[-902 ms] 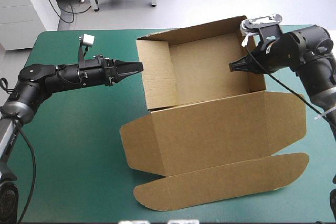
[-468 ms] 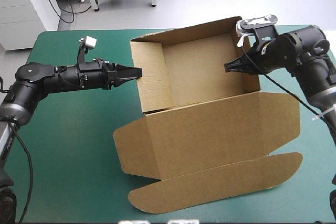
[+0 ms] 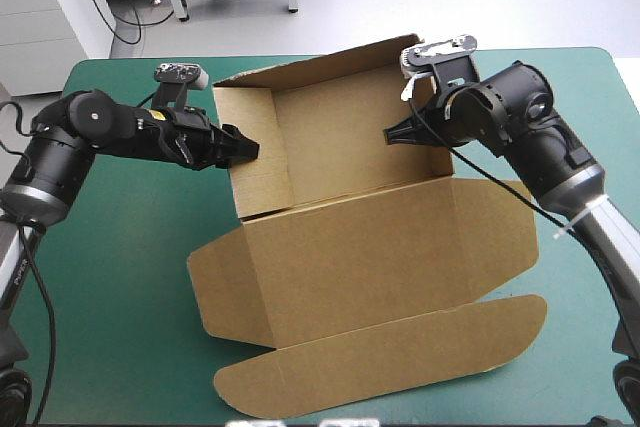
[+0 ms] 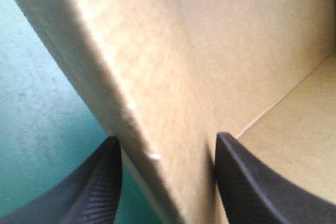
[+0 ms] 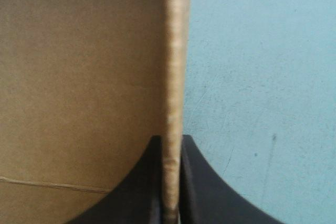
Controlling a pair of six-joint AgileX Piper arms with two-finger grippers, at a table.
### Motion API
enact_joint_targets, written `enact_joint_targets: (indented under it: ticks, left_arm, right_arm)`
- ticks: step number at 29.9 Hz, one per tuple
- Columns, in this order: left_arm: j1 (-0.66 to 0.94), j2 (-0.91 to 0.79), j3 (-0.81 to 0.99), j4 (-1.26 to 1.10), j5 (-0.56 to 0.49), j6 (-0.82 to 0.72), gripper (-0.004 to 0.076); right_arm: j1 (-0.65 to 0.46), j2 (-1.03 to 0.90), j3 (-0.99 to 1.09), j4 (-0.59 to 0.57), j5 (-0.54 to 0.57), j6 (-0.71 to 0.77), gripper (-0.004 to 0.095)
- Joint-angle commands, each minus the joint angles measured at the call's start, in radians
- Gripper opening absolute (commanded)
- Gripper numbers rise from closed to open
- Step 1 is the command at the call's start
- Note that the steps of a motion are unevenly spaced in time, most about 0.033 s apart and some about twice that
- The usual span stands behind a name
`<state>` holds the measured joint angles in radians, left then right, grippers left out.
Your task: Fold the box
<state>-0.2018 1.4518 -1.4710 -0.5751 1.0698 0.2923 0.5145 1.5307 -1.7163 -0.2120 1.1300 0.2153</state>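
Observation:
The brown box [image 3: 350, 247] is held up as an open tray above the teal-green cover, its lid reaching toward the table's front with a rounded flap [image 3: 380, 357] at the end. My left gripper [image 3: 250, 150] is at the tray's left wall. In the left wrist view the left gripper [image 4: 168, 145] is open, and that thick wall [image 4: 157, 77] rises between its two fingers. My right gripper [image 3: 392, 135] reaches over the tray's right wall. In the right wrist view the right gripper [image 5: 170, 145] is shut on the wall's edge [image 5: 173, 77].
Bare teal-green cover [image 3: 110, 277] lies left of the box, and a narrower strip [image 3: 590, 347] lies to its right. The rounded flap ends close to the table's front edge. The tray's back wall [image 3: 330, 57] stands near the far edge.
The whole box has moved left above the table with my right gripper on its right wall. The left wall has come between my left gripper's fingers, which were already open earlier.

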Motion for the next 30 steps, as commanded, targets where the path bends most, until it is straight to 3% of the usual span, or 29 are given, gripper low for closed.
enact_joint_targets:
  ticks: [1,7,10,19,30]
  left_arm:
    - [-0.088,-0.035,-0.075,0.209,-0.053,-0.18,0.0318]
    - [-0.217,-0.012,-0.086,0.568,-0.037,-0.373,0.015]
    - [-0.24,0.018,-0.086,0.622,-0.022,-0.378,-0.0008]
    - [-0.24,0.156,-0.093,0.615,-0.019,-0.387,-0.0008]
    - [-0.234,0.311,-0.093,0.601,-0.081,-0.402,-0.0008]
  right_arm:
    - [0.033,-0.011,-0.03,0.018,-0.083,0.03,-0.0017]
    - [0.062,0.029,-0.03,0.021,-0.085,0.068,-0.0017]
    - [0.062,0.042,-0.03,0.037,-0.083,0.075,-0.0018]
    - [0.053,0.099,-0.03,0.028,-0.081,0.082,-0.002]
    - [-0.062,0.264,-0.03,0.101,-0.091,0.016,-0.0022]
